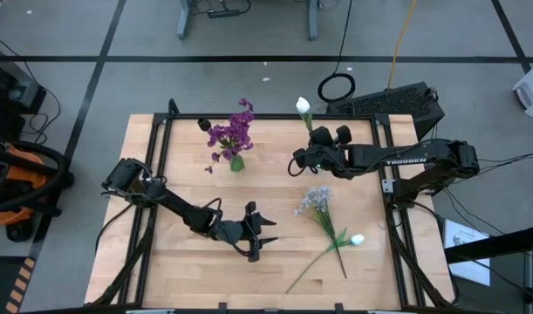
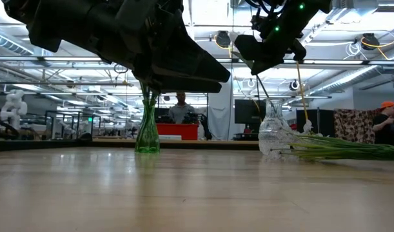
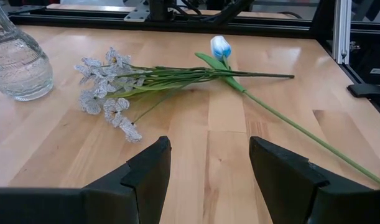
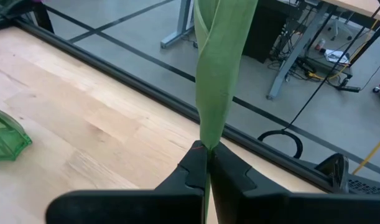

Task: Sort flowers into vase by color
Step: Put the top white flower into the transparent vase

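Note:
My right gripper (image 1: 297,163) is over the table's far middle, shut on a white-budded flower (image 1: 303,106). It stands above a clear glass vase (image 2: 274,134). A green vase (image 1: 237,163) to its left holds purple blossoms (image 1: 231,131). A pale grey-lilac cluster (image 3: 109,93) and a white bud tinged blue (image 3: 220,46) lie on their sides on the table, their long green stems crossing. My left gripper (image 3: 208,155) is open and hovers above the table's near middle (image 1: 256,235), pointing toward those lying flowers and touching nothing. My right gripper pinches the white flower between its two fingers at the leaf-wrapped stem (image 4: 208,134), well below the bud. The fingers reach in from the table's right. The flower is lifted and leans toward the far edge, with its thin lower stem (image 2: 264,89) running down toward the clear vase's mouth.
A black frame rail (image 1: 275,119) runs along the table's far edge, with more rails at both sides. Bare wood lies between my left gripper and the lying flowers. People stand in the room beyond the far edge (image 2: 180,106).

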Action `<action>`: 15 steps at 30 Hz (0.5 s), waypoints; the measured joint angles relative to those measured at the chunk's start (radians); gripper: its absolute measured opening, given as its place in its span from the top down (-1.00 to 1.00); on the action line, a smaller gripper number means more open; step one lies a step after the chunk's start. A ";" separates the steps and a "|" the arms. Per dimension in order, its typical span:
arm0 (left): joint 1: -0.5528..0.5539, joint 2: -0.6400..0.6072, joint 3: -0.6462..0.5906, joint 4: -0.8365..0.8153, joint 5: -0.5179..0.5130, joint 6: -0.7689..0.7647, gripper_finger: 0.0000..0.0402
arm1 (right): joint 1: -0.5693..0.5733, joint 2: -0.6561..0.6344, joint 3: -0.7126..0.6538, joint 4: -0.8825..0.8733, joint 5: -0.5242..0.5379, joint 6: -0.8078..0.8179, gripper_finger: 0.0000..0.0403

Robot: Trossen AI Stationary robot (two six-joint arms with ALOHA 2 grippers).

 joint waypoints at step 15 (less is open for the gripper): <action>0.000 0.000 0.000 0.000 0.000 -0.001 -0.11 | 0.005 0.000 0.000 -0.076 -0.004 0.074 0.99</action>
